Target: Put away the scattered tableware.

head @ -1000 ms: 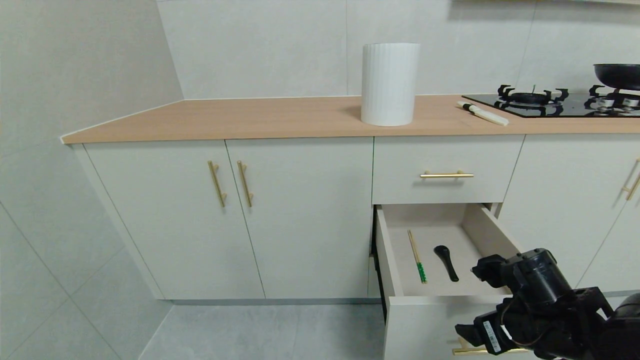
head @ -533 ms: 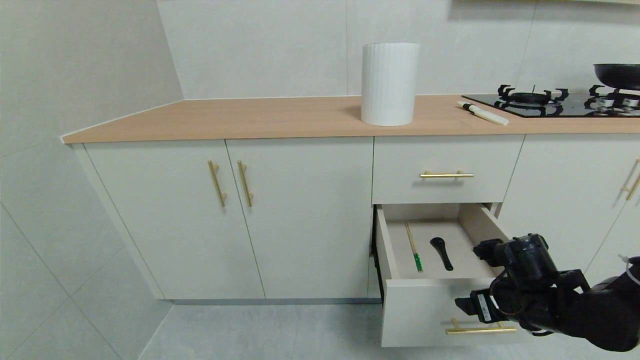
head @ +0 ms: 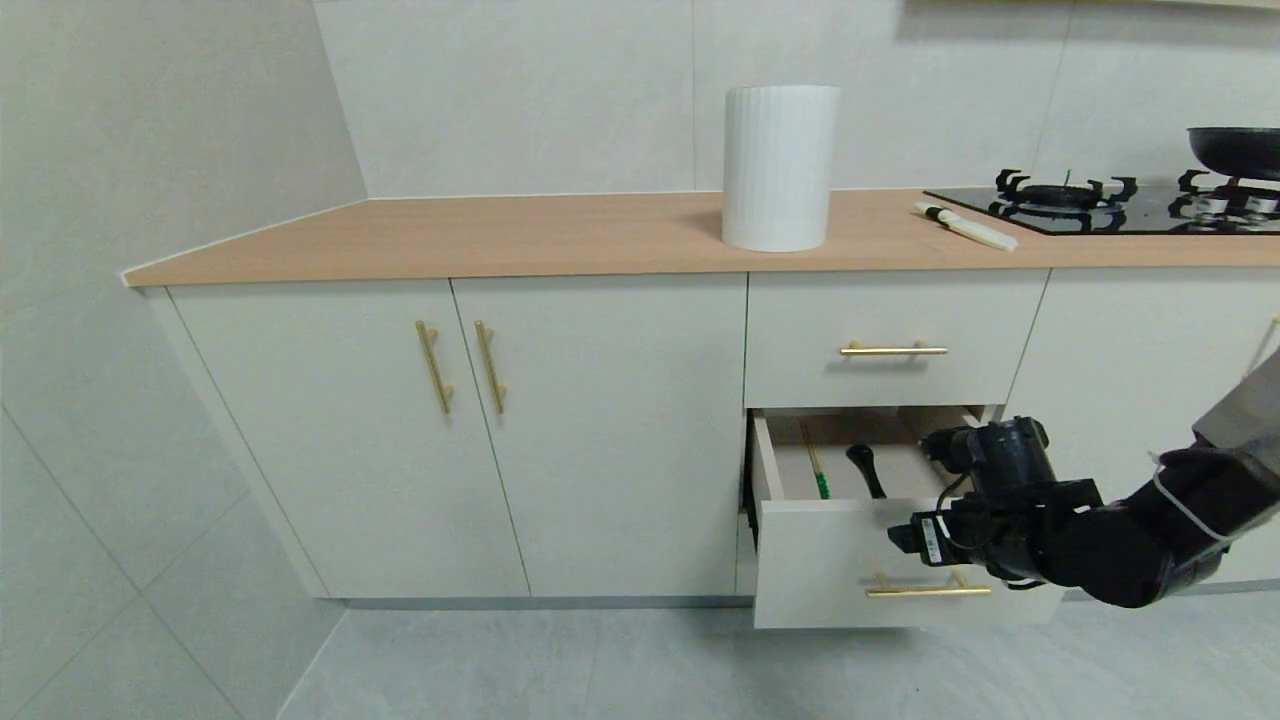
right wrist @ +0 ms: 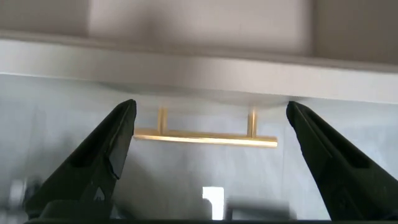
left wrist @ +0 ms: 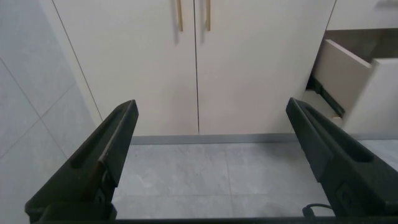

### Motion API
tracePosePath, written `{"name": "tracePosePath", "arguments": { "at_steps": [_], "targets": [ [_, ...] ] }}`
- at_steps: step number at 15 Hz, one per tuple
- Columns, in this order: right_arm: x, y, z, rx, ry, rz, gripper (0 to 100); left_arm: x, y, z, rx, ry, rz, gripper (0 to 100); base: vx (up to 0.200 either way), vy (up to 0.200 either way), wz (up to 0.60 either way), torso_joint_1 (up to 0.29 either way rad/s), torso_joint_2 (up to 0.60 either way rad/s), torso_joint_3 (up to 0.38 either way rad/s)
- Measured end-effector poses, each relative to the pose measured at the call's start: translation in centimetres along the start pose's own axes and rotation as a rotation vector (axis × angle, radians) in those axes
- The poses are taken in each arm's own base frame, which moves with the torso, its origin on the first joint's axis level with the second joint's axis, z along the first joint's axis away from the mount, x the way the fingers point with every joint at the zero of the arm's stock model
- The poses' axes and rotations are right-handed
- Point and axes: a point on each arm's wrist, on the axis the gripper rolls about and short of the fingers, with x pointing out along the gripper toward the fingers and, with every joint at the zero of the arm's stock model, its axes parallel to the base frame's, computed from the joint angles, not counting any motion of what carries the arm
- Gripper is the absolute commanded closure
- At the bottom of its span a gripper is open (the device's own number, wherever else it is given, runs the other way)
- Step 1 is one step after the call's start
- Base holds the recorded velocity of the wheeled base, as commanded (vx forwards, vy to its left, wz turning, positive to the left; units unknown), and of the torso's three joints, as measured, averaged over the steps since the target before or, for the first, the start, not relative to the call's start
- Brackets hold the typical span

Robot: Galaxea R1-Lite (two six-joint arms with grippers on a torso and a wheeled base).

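While I watch, the drawer (head: 830,560) has slid part of the way in: a second ago it stood well out, and now a good part of its inside still shows. That looks to me like the closing step, with the tableware in it already stowed. Off at nine o'clock the left pincer (left wrist: 210,106) hangs low before the doors (left wrist: 193,37), spread wide and empty. On the counter (head: 500,235) at twelve o'clock stands a white ribbed jar (head: 780,168); what it holds I cannot tell. In the drawer the chopsticks (head: 815,470) lie at its nine o'clock side, with the black spoon (head: 866,470) just beside them toward three. The right pincer (right wrist: 210,112), fingers wide, has the handle (head: 928,591) between them, ungripped. At two o'clock a pale utensil (head: 965,226) lies on the counter, perhaps left to store.
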Motion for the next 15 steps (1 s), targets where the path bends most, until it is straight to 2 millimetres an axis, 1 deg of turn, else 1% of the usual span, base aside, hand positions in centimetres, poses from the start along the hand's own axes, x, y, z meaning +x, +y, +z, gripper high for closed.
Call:
{"name": "tracePosePath", "arguments": {
  "at_steps": [2,5,9,11,15],
  "targets": [
    [1.7,0.1,1.3,0.011,-0.021,-0.016,0,0.0,0.0,0.0,0.0,0.0,0.0,0,0.0,0.0,0.0,0.0,0.0,0.0],
    [4.3,0.0,2.5,0.031,-0.045,-0.034,0,0.0,0.0,0.0,0.0,0.0,0.0,0,0.0,0.0,0.0,0.0,0.0,0.0],
    [7.6,-0.6,4.4,0.067,-0.098,-0.056,0,0.0,0.0,0.0,0.0,0.0,0.0,0,0.0,0.0,0.0,0.0,0.0,0.0],
    [9.0,-1.1,4.9,0.092,-0.118,-0.079,0,0.0,0.0,0.0,0.0,0.0,0.0,0,0.0,0.0,0.0,0.0,0.0,0.0],
    [11.3,-1.5,4.8,0.173,-0.131,-0.113,0,0.0,0.0,0.0,0.0,0.0,0.0,0,0.0,0.0,0.0,0.0,0.0,0.0]
  ]
}}
